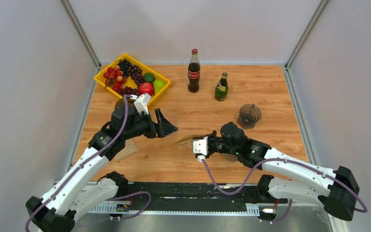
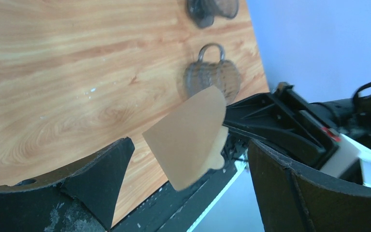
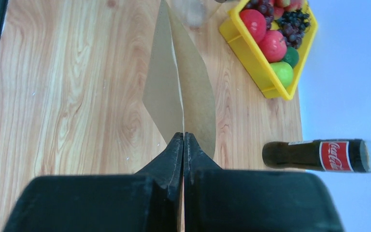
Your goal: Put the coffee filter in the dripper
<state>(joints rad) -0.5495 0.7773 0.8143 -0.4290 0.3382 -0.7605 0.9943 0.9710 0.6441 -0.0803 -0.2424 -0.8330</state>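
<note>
My right gripper (image 1: 205, 139) is shut on a tan paper coffee filter (image 1: 185, 140) and holds it above the table's middle, pointing left. In the right wrist view its jaws (image 3: 183, 139) pinch the filter's seam (image 3: 181, 82). The dark glass dripper (image 1: 249, 115) stands on the table to the right, behind the right arm. My left gripper (image 1: 168, 127) is open just left of the filter. In the left wrist view the filter (image 2: 188, 137) hangs between the spread fingers (image 2: 101, 179) without touching them, and the right gripper's fingers (image 2: 265, 116) hold its far edge.
A yellow fruit basket (image 1: 131, 79) is at the back left. A cola bottle (image 1: 193, 71) and a green bottle (image 1: 221, 87) stand at the back. Brown paper (image 1: 127, 149) lies under the left arm. A grey glass vessel with a handle (image 2: 212, 77) sits under the right arm.
</note>
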